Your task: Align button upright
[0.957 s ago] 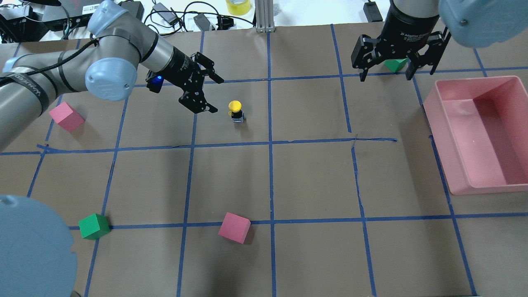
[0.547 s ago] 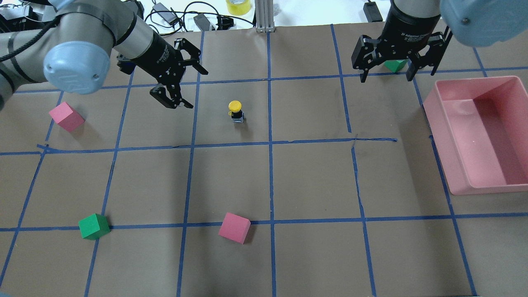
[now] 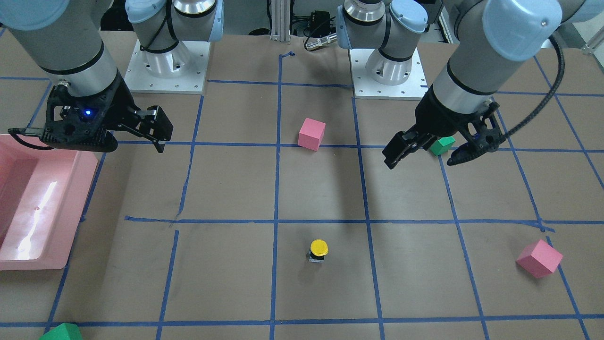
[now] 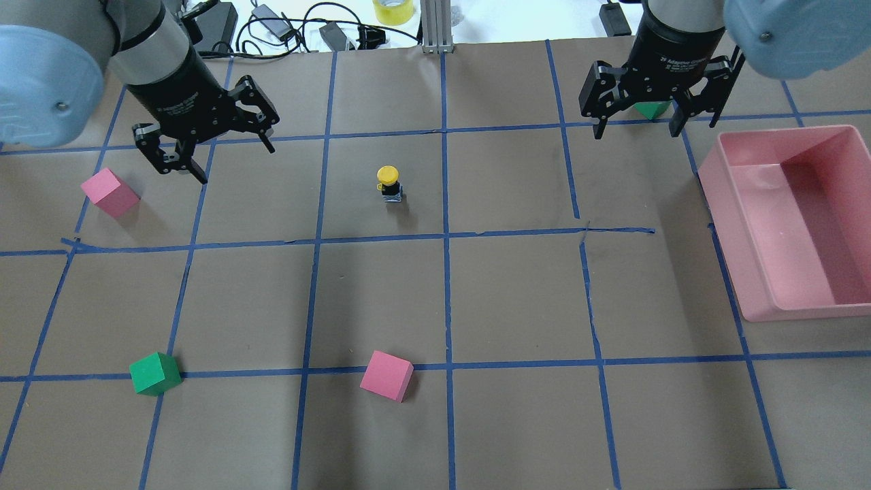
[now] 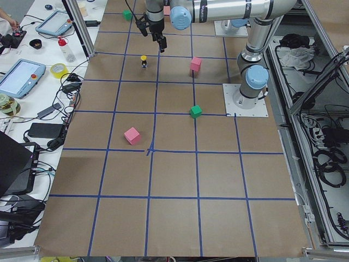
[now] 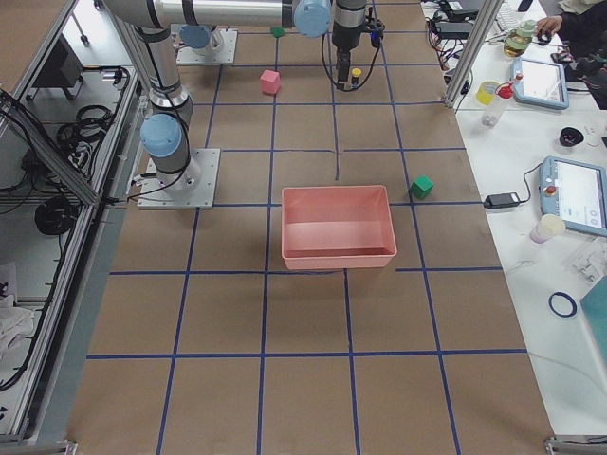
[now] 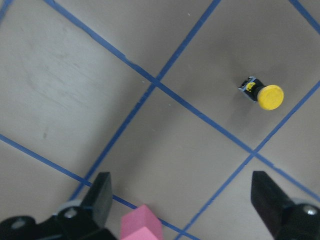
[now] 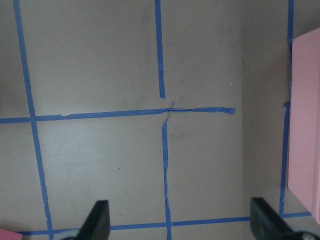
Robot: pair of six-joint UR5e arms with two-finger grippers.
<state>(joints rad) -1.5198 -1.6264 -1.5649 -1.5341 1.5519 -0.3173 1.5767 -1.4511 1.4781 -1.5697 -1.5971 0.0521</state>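
The small push-button switch with a round yellow cap and black body (image 4: 388, 184) stands upright inside one square of the brown paper table (image 4: 517, 292), which is gridded with blue tape. Both grippers hover with their jaws spread wide and empty. In the overhead view the left gripper (image 4: 237, 165) is left of the button and the right gripper (image 4: 637, 131) well to its right. Beyond the button, a white bench (image 4: 517, 20) carries black cables (image 4: 326, 17).

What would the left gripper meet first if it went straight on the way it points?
The left gripper points down: probably bare table, close by the pink cube; depth unclear.
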